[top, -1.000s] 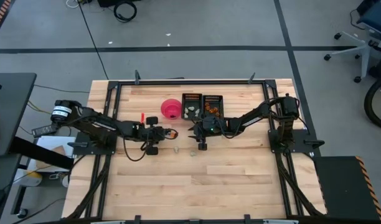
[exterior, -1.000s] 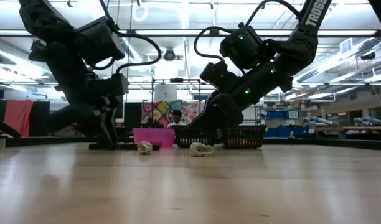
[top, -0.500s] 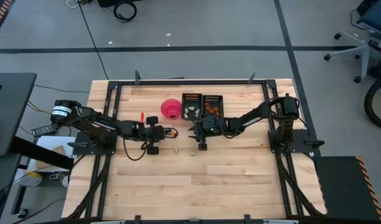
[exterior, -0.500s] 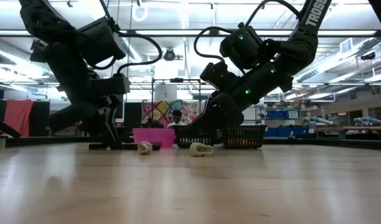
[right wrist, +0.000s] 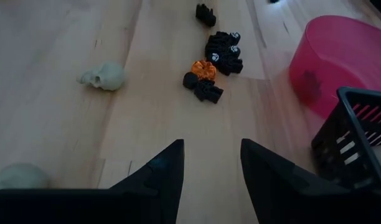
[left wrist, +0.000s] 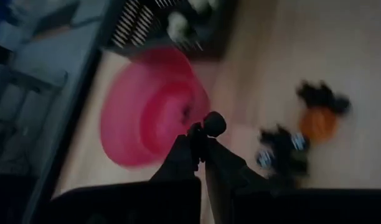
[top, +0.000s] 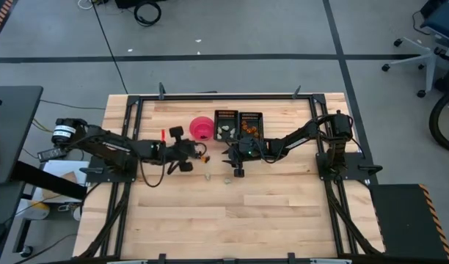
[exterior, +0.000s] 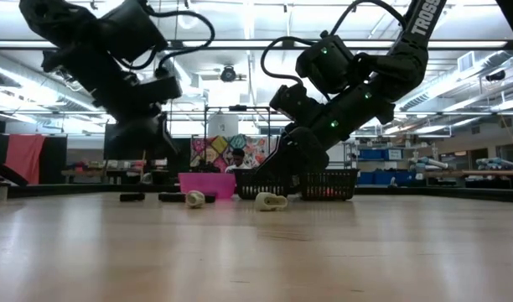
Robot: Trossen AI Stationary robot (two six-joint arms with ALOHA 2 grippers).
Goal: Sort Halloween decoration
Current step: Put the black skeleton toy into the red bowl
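Only left gripper [left wrist: 200, 134] view reveals its dark piece [left wrist: 213, 123]

Overhead straight-down, table-level across, two close wrist views; pink bowl [top: 202, 128] common to all four.

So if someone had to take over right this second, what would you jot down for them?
Left gripper: shut on a small dark piece, raised near the pink bowl.
Right gripper: open, empty, low over the table beside the trays.
Done: some pale and orange pieces already lie in the trays.
Left: two pale skulls and a dark-and-orange cluster lie loose on the table.
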